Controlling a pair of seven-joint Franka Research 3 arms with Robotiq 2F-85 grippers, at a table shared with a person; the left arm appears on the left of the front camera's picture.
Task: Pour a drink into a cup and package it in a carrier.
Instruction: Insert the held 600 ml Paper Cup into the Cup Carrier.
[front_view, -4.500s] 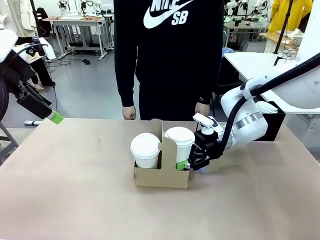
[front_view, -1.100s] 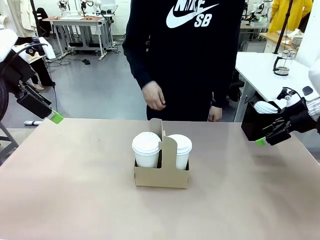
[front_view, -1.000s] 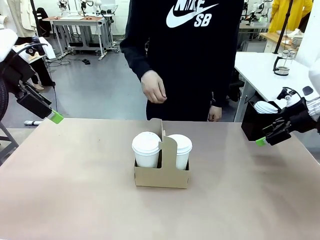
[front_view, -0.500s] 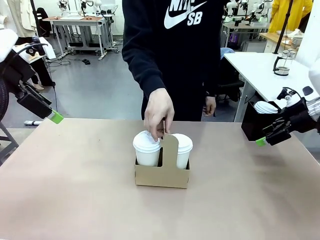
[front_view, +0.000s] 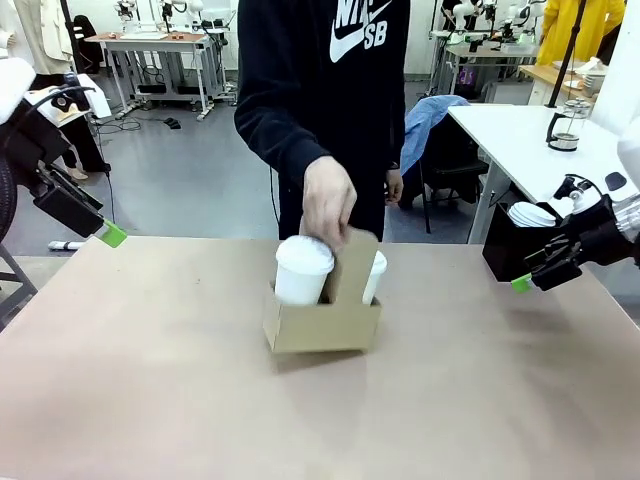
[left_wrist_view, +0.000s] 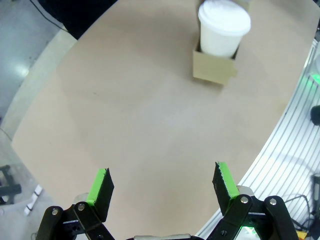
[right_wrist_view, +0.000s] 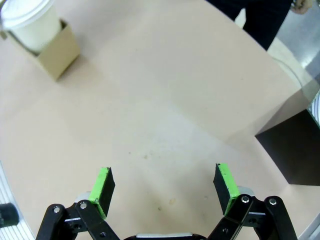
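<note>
The brown cardboard carrier sits mid-table, tilted, with a shadow under it as if just lifted. A person's hand grips its upright handle panel. Two white lidded cups stand in its slots, the left cup in plain sight and the right cup half behind the handle. The drink is hidden. My left gripper hangs open at the far left edge, far from the carrier. My right gripper stands open at the right edge. The carrier and a cup show far beyond the left gripper. The right gripper sees the carrier.
A black box holding white lids stands at the table's right edge by my right gripper, also seen as the black box. A glass carafe stands on a white side table. The person stands at the far edge.
The person's hand has come down onto the handle panel and raised and tilted the carrier. My right gripper, earlier beside the right cup, has drawn back to the right edge; neither arm moved in the last second.
</note>
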